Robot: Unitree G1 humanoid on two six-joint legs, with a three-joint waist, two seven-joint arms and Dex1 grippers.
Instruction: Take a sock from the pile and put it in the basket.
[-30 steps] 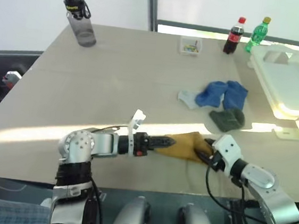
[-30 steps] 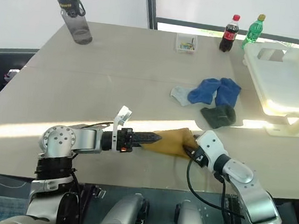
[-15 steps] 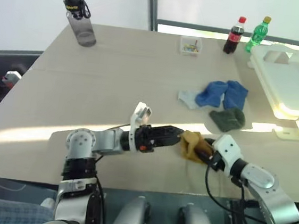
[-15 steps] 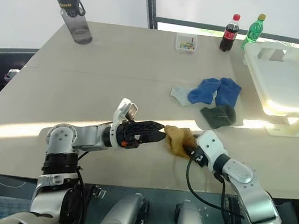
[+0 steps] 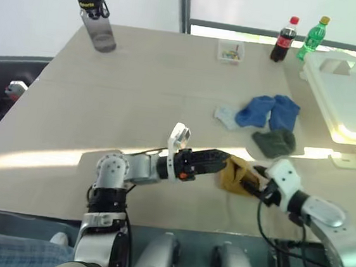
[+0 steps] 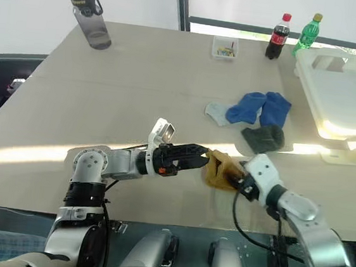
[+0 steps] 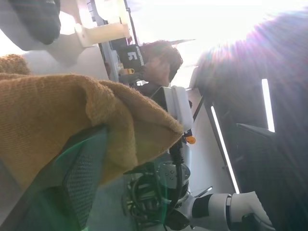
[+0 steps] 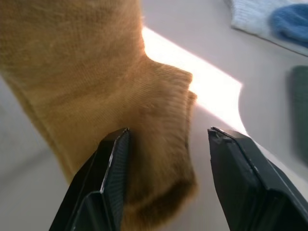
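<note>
A mustard yellow sock [image 5: 236,176] hangs bunched between my two grippers near the table's front edge. My left gripper [image 5: 221,160] points right, open, with the sock [image 7: 62,110] draped over one of its fingers [image 7: 79,178]. My right gripper [image 8: 168,131] is open around the sock's lower end [image 8: 144,159]. The cloth touches one finger [image 8: 108,178], and bare table shows before the other finger. The pile [image 5: 265,120] lies further back on the right: two blue socks, a dark green one [image 5: 274,143] and a pale grey one [image 5: 225,117]. The cream basket [image 5: 315,84] stands at the far right.
A grey water bottle [image 5: 97,23] stands at the far left of the table. A small clear box [image 5: 229,51], a cola bottle [image 5: 284,39] and a green bottle [image 5: 312,38] line the back edge. The basket overhangs the table's right side.
The sock was stretched out between the grippers a second ago and is now bunched. Both grippers rose a little, the left also moving right. The view itself has shifted.
</note>
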